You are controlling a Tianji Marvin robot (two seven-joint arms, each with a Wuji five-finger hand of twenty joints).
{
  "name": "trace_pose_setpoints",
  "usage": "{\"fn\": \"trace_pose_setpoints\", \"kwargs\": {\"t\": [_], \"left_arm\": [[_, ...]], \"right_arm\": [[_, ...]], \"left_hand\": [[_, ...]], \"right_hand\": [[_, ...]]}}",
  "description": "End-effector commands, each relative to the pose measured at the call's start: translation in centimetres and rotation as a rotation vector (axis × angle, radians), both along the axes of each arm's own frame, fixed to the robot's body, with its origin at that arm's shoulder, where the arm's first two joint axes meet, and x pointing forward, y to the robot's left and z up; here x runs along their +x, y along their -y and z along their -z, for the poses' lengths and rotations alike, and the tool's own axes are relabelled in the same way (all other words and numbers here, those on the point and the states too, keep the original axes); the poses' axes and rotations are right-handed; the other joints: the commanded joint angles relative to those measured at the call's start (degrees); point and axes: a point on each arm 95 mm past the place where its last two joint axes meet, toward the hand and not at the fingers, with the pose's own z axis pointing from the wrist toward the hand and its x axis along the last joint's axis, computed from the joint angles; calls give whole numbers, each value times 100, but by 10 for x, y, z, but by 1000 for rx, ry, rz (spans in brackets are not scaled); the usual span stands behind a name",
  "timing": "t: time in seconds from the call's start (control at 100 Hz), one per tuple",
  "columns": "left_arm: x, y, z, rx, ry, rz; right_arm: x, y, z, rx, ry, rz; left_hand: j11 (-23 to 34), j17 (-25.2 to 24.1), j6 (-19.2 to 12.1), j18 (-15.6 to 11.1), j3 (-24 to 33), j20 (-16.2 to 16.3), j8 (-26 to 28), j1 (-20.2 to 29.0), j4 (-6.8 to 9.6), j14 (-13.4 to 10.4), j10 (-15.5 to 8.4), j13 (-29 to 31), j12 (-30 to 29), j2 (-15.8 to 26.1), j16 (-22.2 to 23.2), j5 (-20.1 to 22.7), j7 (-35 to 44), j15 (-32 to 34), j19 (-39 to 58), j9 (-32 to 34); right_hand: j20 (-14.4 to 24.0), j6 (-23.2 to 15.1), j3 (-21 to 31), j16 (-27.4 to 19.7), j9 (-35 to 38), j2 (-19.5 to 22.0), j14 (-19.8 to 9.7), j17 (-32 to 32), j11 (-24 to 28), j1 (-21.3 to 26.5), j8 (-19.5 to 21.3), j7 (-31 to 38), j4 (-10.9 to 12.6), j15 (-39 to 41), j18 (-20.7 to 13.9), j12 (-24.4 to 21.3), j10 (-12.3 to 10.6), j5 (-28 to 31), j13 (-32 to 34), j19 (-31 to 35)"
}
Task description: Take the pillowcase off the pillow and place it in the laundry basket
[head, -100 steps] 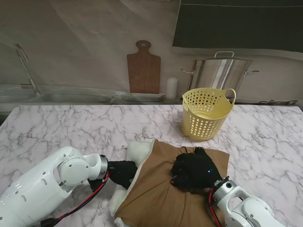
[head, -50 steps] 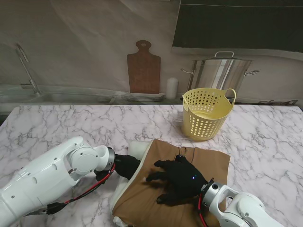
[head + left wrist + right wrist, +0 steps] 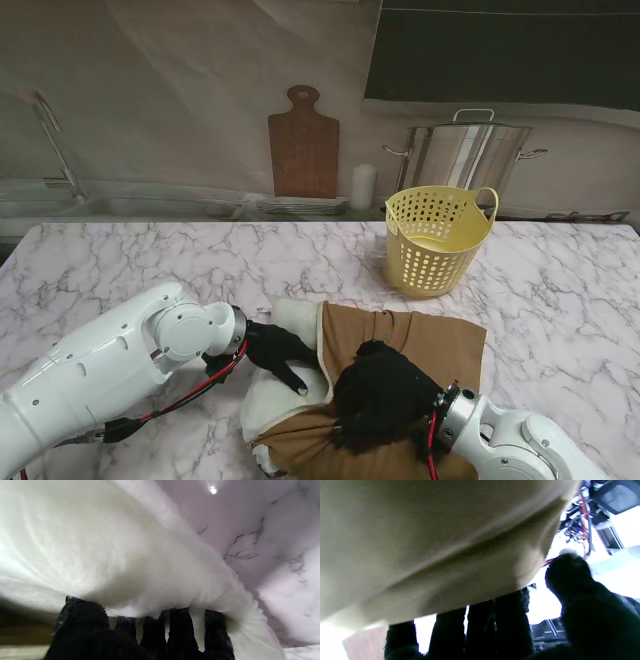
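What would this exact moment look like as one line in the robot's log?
stage: stripping pillowcase | left hand: pressing on pillow | right hand: shut on pillowcase | basket: pillowcase not in

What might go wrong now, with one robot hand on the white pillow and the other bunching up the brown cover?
1. The left robot hand only presses its fingers on the exposed pillow; the pillow might slide along with the pillowcase.
2. The right robot hand grips a bunch of fabric; that grip may slip, or catch the pillow underneath.
3. The laundry basket stands close behind; a wide pull could knock it.

Bare marble table left — laundry basket stands just right of centre.
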Motion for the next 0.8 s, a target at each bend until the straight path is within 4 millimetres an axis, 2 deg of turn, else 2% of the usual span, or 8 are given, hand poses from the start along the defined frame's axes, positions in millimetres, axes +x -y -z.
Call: {"fn": "trace_pose_setpoints", "kwargs": {"t": [0.0,0.16,0.24,0.35,0.44,0.56,0.69,0.79], "left_arm": [[-13,-31,51,133,-115,-58],[-11,-32,51,143,-119,-65],[-11,-33,50,146,-118,-68],[-11,-34,49,142,-114,-72],[-11,-34,48,143,-110,-73],[-10,-36,48,152,-106,-75],[-9,-39,47,164,-101,-78],[-8,-42,47,172,-97,-87]], "right_arm": [[-2,-2,6,-44,15,-25],[-1,-4,6,21,-91,-85],[0,-2,6,2,-105,-81],[2,5,6,-67,-58,-33],[2,13,6,-169,-25,13],[0,24,5,-285,-2,68],[-2,32,7,-353,19,116],[-3,35,7,-379,49,141]], "left_hand": [[-379,74,1051,996,112,-65,-48,208,48,1392,1119,-117,-164,212,-542,-122,-115,-979,-56,-84],[-380,67,1055,994,114,-59,-48,220,49,1398,1123,-118,-163,222,-540,-120,-114,-978,-61,-88],[-377,70,1053,994,112,-57,-47,221,49,1394,1118,-120,-162,225,-540,-120,-113,-980,-66,-84],[-371,76,1052,997,113,-53,-45,223,49,1393,1121,-115,-160,232,-539,-107,-108,-977,-66,-67],[-372,75,1052,990,111,-51,-44,225,49,1391,1118,-110,-160,230,-537,-106,-107,-975,-68,-65],[-374,67,1057,992,112,-49,-44,234,49,1402,1122,-123,-160,229,-540,-108,-108,-981,-70,-70],[-372,72,1053,996,112,-48,-43,240,49,1392,1111,-115,-158,224,-539,-103,-106,-978,-72,-65],[-372,73,1052,986,113,-47,-43,248,50,1388,1111,-116,-158,229,-539,-101,-105,-978,-72,-65]], "right_hand": [[76,-133,326,245,455,-315,-210,146,261,-221,428,927,123,338,120,138,-135,670,477,201],[693,372,724,756,1489,-552,-139,926,841,-225,642,1832,161,1164,28,495,-117,806,1458,1156],[830,312,632,869,1533,-420,-51,1019,1036,-269,606,1906,131,1327,-3,666,-45,802,1508,1308],[957,-6,353,846,1169,-193,20,948,895,-288,498,1284,62,1177,4,770,52,650,1226,1308],[1073,-289,109,751,737,-54,82,869,601,-266,981,487,79,912,-6,768,133,-113,969,1218],[1140,-709,-238,713,583,-143,108,873,532,-18,864,186,-312,824,-11,753,172,-1236,962,1212],[1230,-752,-382,777,566,-189,46,1061,870,146,637,-167,-333,980,-69,850,167,-2303,1189,1350],[1275,-468,-39,901,531,-198,-192,1327,1863,99,-158,-1411,-132,1307,-211,1148,-321,-2931,1513,1582]]}}
